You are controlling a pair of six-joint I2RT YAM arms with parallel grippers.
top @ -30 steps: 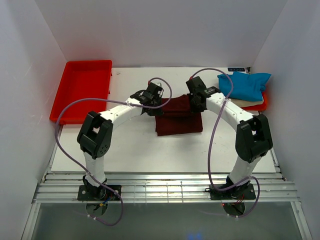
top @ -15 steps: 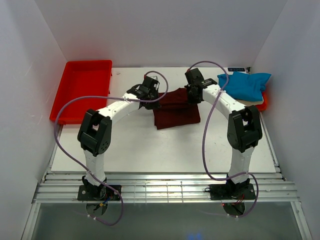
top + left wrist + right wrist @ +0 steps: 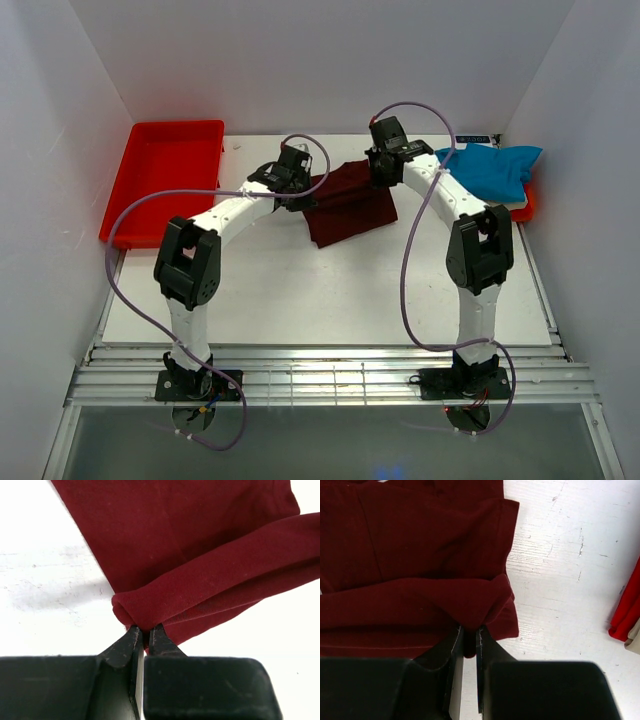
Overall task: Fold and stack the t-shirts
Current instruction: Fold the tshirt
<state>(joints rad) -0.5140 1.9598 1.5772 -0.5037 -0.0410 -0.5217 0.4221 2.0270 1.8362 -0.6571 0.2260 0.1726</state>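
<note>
The folded dark maroon t-shirt (image 3: 348,208) hangs between my two grippers at the back middle of the table, its near edge trailing on the surface. My left gripper (image 3: 300,192) is shut on its left corner, which shows in the left wrist view (image 3: 142,629) as bunched maroon cloth (image 3: 200,555). My right gripper (image 3: 381,178) is shut on its right corner, seen pinched in the right wrist view (image 3: 469,630) with the shirt (image 3: 420,560) spread beyond. The bright blue t-shirt (image 3: 490,170) lies on the cream t-shirt (image 3: 490,206) at the far right.
An empty red tray (image 3: 165,178) sits at the back left. A folded red t-shirt lies under the blue and cream shirts at the right wall. White walls close in on three sides. Purple cables loop over both arms.
Both grippers have moved toward the back of the table, carrying the maroon shirt with them. The shirt has slid back and now hangs tilted, its right side higher.
</note>
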